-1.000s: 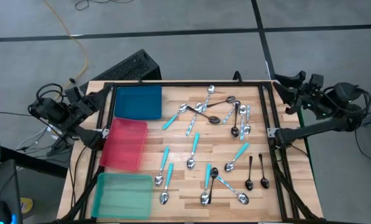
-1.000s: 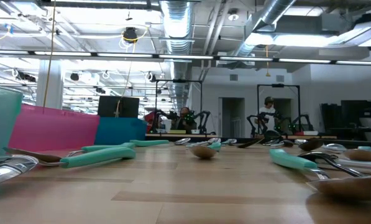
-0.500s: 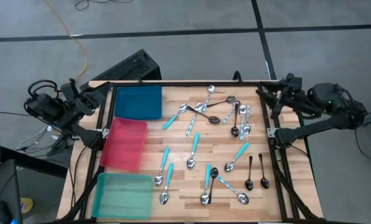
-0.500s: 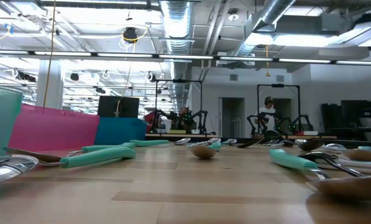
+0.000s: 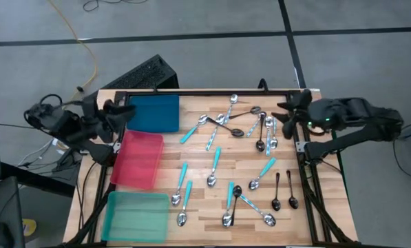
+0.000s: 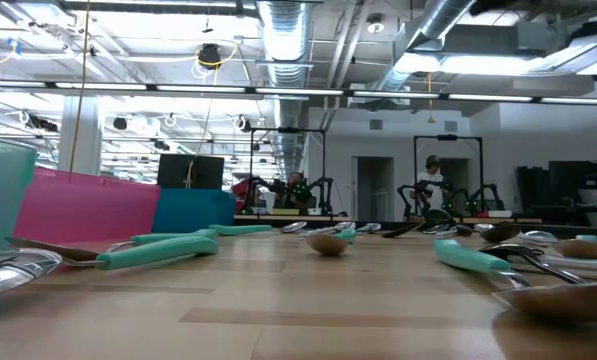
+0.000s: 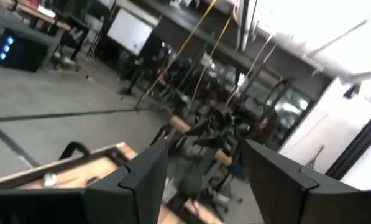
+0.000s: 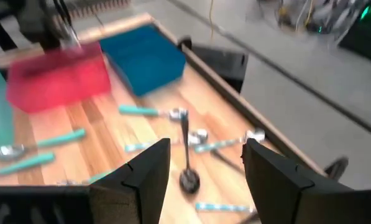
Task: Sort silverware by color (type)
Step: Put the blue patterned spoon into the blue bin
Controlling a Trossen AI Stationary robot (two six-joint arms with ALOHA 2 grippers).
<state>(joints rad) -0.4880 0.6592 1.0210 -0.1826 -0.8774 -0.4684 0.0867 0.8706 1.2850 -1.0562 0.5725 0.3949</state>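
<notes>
Spoons lie scattered flat on the wooden table (image 5: 212,207): turquoise-handled ones (image 5: 215,165), shiny silver ones (image 5: 233,103) and black ones (image 5: 276,191). A crossed cluster (image 5: 241,125) lies toward the far edge. My left gripper (image 5: 122,110) hovers open at the table's far left corner, beside the blue tray (image 5: 152,114); its wrist view (image 7: 204,152) looks across at the other arm. My right gripper (image 5: 286,114) hovers open over the table's far right edge, near the cluster; its wrist view (image 8: 205,149) shows a black spoon (image 8: 186,158) ahead. The low view shows turquoise handles (image 6: 158,250) and no gripper.
Three flat trays sit along the table's left side: blue (image 5: 152,114) far, red (image 5: 138,158) in the middle, teal (image 5: 136,215) near. A dark frame (image 5: 303,148) borders the table. A black box (image 5: 140,74) lies beyond the far edge.
Both arms have swung in from outside the table. My left gripper has moved toward the table's right, up to the blue tray. My right gripper has moved toward the table's left, over the far right edge. The spoons and trays have stayed where they were.
</notes>
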